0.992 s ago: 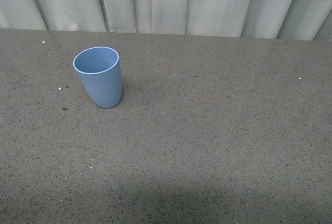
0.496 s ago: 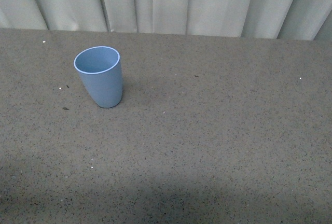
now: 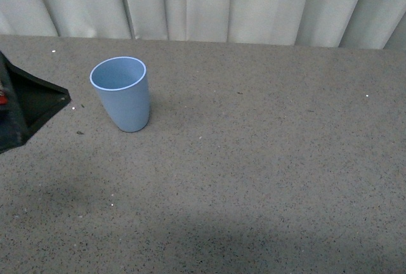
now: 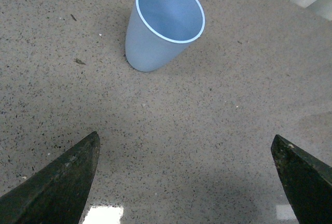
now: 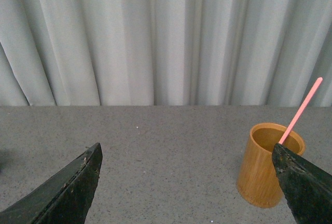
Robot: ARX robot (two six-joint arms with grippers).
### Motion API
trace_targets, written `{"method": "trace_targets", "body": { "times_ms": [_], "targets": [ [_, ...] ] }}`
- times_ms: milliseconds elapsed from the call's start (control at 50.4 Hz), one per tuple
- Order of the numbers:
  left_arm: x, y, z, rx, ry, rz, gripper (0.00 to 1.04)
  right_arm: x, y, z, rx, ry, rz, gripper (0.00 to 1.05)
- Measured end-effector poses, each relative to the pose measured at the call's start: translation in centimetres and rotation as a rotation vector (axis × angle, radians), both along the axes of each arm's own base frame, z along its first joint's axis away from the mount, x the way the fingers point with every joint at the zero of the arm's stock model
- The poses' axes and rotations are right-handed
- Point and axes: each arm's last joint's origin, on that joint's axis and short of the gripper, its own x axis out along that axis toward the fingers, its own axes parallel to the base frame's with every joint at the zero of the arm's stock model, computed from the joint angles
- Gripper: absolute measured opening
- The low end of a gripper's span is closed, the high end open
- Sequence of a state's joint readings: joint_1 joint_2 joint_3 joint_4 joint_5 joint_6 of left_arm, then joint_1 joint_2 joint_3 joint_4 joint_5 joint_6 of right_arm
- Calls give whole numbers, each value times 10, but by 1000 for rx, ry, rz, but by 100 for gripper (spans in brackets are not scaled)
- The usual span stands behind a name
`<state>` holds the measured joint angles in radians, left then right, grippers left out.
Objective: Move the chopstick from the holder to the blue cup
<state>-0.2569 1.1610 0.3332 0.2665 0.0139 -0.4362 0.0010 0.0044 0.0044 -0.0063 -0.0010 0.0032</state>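
Observation:
The blue cup (image 3: 120, 93) stands upright and empty on the speckled table, left of centre in the front view. It also shows in the left wrist view (image 4: 163, 24). My left gripper (image 4: 184, 141) is open and empty, hovering short of the cup; one of its fingers (image 3: 28, 106) shows at the left edge of the front view. In the right wrist view one salmon-pink chopstick (image 5: 302, 110) leans in an orange bamboo holder (image 5: 267, 175). My right gripper (image 5: 187, 149) is open and empty, a good way back from the holder. The holder is out of the front view.
A pale pleated curtain (image 3: 203, 1) hangs along the table's far edge and also fills the back of the right wrist view (image 5: 155, 37). The grey-brown speckled tabletop (image 3: 266, 160) stretches to the right of the cup.
A black part of my left gripper has come into the front view at the left edge. The blue cup has not moved.

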Motion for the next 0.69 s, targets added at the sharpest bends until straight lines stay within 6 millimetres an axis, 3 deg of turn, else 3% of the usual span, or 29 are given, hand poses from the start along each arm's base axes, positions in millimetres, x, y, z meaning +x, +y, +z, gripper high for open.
{"method": "trace_targets", "body": {
  "times_ms": [416, 694],
  "targets": [
    [32, -35, -13, 102, 75, -36, 98, 0, 0, 0, 0, 0, 0, 95],
    [43, -50, -18, 133, 92, -50, 98, 0, 0, 0, 0, 0, 0, 95]
  ]
}}
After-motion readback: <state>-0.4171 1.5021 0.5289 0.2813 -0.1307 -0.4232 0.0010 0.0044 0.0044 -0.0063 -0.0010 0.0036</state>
